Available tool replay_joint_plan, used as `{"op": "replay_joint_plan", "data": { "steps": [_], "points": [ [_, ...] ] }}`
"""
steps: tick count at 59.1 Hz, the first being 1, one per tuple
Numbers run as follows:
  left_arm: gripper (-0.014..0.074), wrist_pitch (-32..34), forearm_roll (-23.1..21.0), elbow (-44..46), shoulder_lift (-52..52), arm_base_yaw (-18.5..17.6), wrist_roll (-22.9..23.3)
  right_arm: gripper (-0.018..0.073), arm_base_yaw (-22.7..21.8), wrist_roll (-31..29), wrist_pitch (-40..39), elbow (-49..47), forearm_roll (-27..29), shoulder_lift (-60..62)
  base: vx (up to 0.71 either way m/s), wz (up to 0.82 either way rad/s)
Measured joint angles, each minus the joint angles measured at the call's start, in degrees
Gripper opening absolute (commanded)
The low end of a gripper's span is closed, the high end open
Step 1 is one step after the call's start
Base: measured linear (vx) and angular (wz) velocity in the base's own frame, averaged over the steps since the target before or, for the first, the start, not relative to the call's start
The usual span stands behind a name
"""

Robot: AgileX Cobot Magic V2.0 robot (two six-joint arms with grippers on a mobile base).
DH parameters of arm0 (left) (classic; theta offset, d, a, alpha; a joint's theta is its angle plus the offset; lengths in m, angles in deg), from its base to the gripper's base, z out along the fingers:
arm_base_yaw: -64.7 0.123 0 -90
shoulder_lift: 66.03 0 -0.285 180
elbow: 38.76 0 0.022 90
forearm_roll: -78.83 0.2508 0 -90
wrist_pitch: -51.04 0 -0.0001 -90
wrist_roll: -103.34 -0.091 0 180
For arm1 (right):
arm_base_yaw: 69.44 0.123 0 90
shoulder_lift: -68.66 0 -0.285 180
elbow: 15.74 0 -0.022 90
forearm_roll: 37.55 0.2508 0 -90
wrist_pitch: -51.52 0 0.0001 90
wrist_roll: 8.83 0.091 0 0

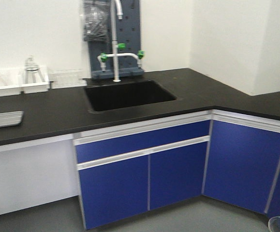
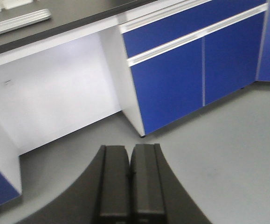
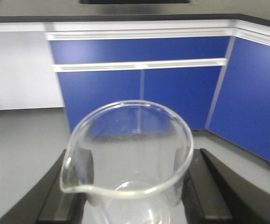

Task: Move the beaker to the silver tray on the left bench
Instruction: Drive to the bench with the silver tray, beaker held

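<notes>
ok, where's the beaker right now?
In the right wrist view, the beaker is held in the right hand, spout toward the camera. It faces the blue cabinet doors under the left bench, not yet over the countertop.

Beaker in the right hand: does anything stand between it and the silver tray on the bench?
Nothing visible does. The right hand holds the beaker short of the left bench; the silver tray lies bare near its front edge, white bins behind it.

Beaker [image 3: 130,158]: clear glossy glass. Silver tray [image 1: 2,119]: dull grey metal. Left bench [image 1: 188,92] top: matt black, smooth. Cabinet doors [image 1: 178,169]: smooth blue.
</notes>
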Motion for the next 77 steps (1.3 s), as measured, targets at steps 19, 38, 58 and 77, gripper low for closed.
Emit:
{"op": "replay_joint_plan", "data": {
  "steps": [19,38,58,77],
  "points": [
    [0.0001,0.0,0.0,0.0,0.0,0.0,0.0,-0.0011,0.0,0.0,0.0,0.0,0.0,0.0,0.07,0.47],
    [0.0001,0.0,0.0,0.0,0.0,0.0,0.0,-0.0011,0.0,0.0,0.0,0.0,0.0,0.0,0.19,0.52],
    [0.0001,0.0,0.0,0.0,0.0,0.0,0.0,-0.0011,0.0,0.0,0.0,0.0,0.0,0.0,0.28,0.37],
    [0.0001,0.0,0.0,0.0,0.0,0.0,0.0,-0.0011,0.0,0.0,0.0,0.0,0.0,0.0,0.38,0.1]
  ]
}}
